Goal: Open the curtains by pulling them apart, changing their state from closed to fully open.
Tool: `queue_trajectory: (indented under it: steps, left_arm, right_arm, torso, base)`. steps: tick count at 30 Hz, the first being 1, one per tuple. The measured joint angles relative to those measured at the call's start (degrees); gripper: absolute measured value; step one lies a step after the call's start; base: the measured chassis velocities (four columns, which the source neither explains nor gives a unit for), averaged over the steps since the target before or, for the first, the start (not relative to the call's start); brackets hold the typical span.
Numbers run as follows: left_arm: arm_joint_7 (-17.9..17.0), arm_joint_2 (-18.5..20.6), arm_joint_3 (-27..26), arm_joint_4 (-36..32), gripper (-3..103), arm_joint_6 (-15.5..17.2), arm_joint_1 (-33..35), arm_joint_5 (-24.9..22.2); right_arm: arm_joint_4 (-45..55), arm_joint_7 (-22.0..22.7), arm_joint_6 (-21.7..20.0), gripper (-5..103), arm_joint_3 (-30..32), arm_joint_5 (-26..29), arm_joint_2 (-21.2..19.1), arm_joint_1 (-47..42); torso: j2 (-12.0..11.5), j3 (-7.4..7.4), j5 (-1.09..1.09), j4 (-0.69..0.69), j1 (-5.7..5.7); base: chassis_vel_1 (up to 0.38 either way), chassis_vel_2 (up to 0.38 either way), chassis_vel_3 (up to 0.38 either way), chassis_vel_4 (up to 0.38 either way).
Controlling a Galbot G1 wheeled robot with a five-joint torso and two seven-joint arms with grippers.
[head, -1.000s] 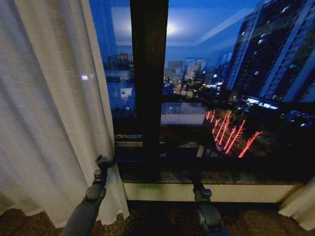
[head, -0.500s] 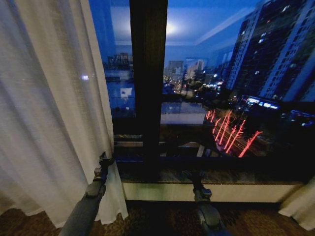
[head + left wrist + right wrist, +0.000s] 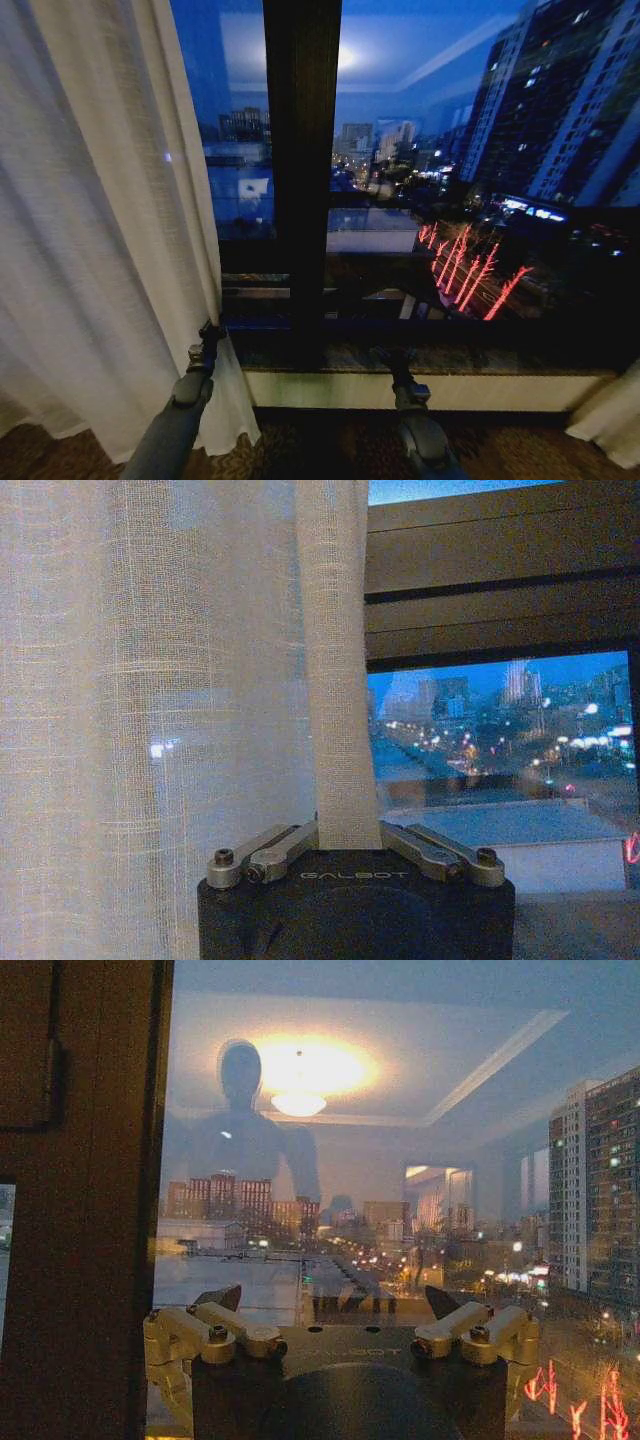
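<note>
The left gripper point(image 3: 209, 333) is pinching the inner edge of the left curtain point(image 3: 90, 230), fingers closed on a fold, so the panel can be dragged outward. The right gripper point(image 3: 396, 358) is idling before the window point(image 3: 440, 150), fingers spread, holding nothing.

- "GALBOT" in raised letters on the black housing of the left pincer point(image 3: 348, 842), just below the fingers, at 6 o'clock in the left wrist view.
- No other legible text, number or sign.
</note>
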Motion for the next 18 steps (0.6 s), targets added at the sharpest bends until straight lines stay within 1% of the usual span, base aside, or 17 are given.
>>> queue_trajectory:
  steps: [5,18]
  left_arm:
    - [0.0,0.34,-0.37,-0.7,0,-0.01,0.31,-0.35]
    - [-0.15,0.55,-0.8,-1.11,0,-0.17,1.01,-0.61]
  right_arm:
    - [0.0,0.0,0.0,100,0.0,0.0,0.0,0.0]
    - [0.0,0.0,0.0,100,0.01,0.0,0.0,0.0]
  torso:
    - [0.0,0.0,0.0,0.0,0.0]
    - [0.0,0.0,0.0,0.0,0.0]
  base:
    - [0.0,0.0,0.0,0.0]
    - [0.01,0.007,-0.008,-0.011]
